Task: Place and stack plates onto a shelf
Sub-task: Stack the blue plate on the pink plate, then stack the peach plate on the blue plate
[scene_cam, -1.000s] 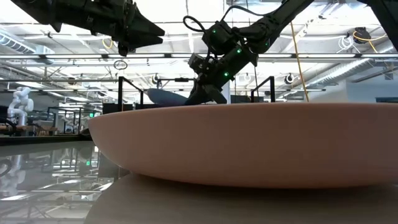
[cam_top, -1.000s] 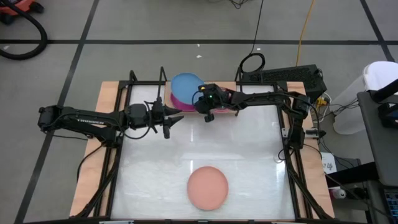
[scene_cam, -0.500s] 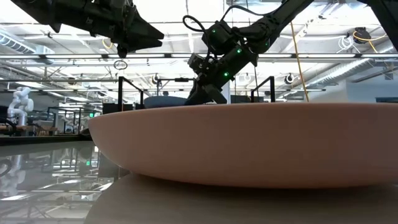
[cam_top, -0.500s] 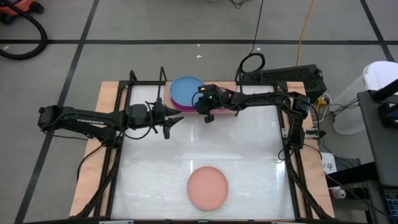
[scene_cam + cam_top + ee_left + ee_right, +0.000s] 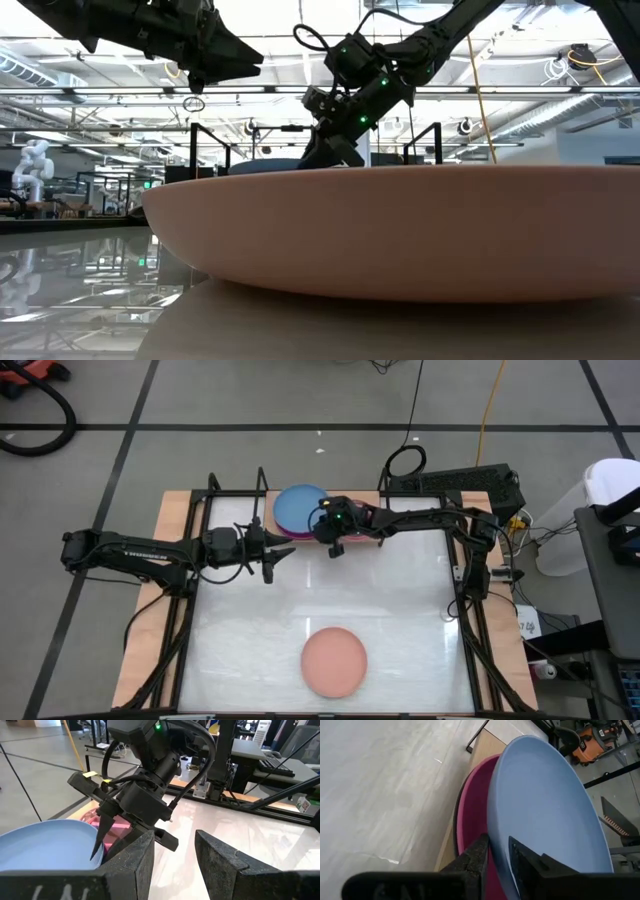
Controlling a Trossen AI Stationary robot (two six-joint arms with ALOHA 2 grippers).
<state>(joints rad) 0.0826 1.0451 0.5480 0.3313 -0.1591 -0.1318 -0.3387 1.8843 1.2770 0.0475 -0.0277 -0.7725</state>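
The white tabletop (image 5: 400,600) is the largest item, framed by black rails. At its far edge lies the light-brown wooden shelf (image 5: 185,510) with thin black rod uprights.

The salmon plate (image 5: 334,661) rests flat near the front edge of the tabletop, well apart from both arms, and fills the foreground of the low view (image 5: 400,235).

The blue plate (image 5: 301,508) sits on the shelf over the magenta plate (image 5: 290,532), which shows as a rim below it. The right wrist view shows the blue plate (image 5: 545,815) tilted against the magenta plate (image 5: 472,815) and not seated flat.

The right gripper (image 5: 322,530) is at the near rim of the blue plate, its fingers (image 5: 477,852) starting to open around that rim with one finger on each face.

The left gripper (image 5: 277,555) hovers over the tabletop just beside the shelf, fingers (image 5: 135,860) parted and holding nothing.

Handling: the plates look like light, stiff, smooth plastic with a shallow raised rim. They are probably slippery face to face, so a tilted plate may slide off the one below. The rim is the only practical hold; pinch across the edge and release only once the plate lies level.
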